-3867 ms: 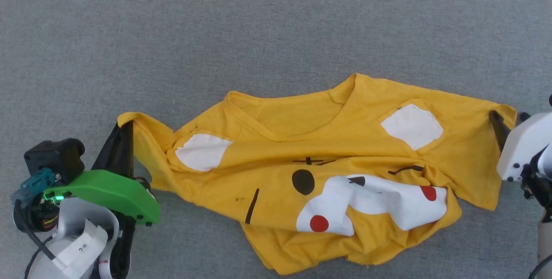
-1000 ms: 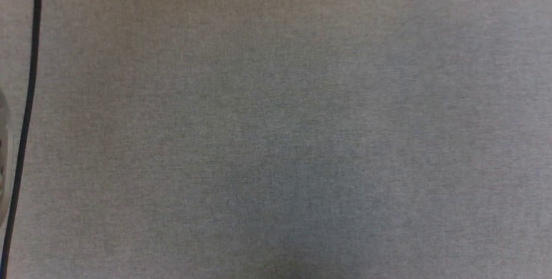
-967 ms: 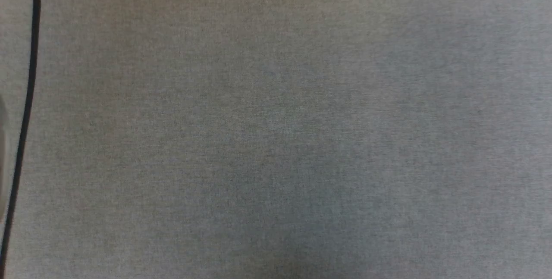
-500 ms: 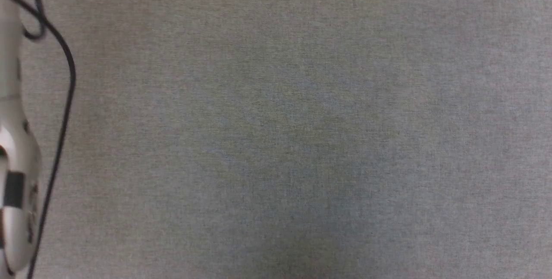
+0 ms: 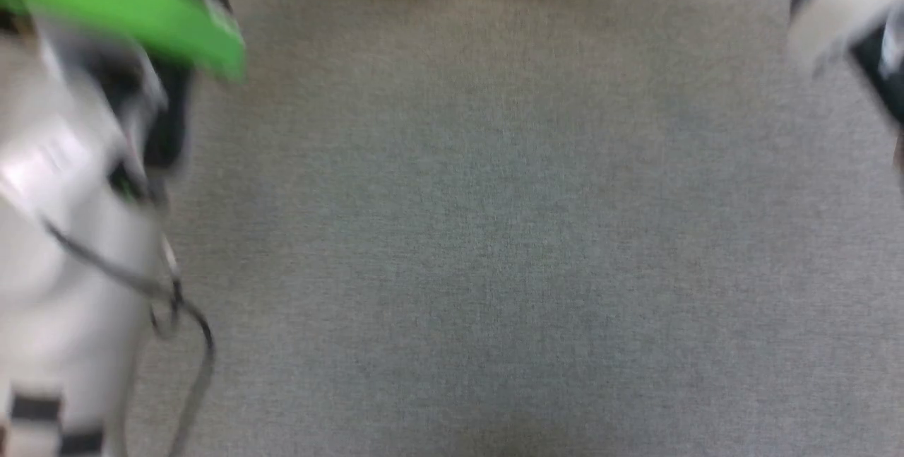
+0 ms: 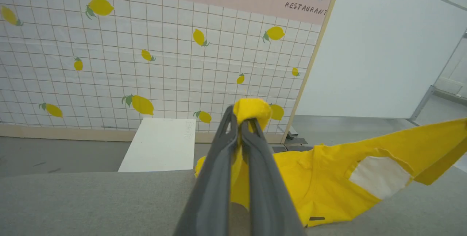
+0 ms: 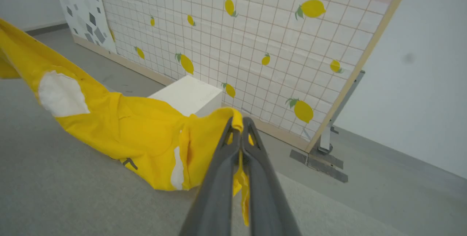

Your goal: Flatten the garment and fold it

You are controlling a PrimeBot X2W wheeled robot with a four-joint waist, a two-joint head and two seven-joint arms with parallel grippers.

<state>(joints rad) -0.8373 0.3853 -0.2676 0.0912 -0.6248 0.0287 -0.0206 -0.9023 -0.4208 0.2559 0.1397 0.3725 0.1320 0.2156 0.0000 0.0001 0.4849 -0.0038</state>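
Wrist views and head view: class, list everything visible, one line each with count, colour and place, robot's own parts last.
surface: one, grey fabric, spread below the robot.
garment: one, bright yellow with white patches, held up at two ends over the surface.
backdrop panel: one, white grid with yellow lemons, standing behind.
block: one, white, at the panel's foot.
wall: one, white, beside the panel.
speckled panel: one, white with grey flecks, upper left of right wrist view.
left gripper: one, dark grey, jaws shut on a bunched garment edge.
right gripper: one, dark grey, jaws shut on another garment edge.
green cover: one, bright green, on the pale left forearm, blurred.
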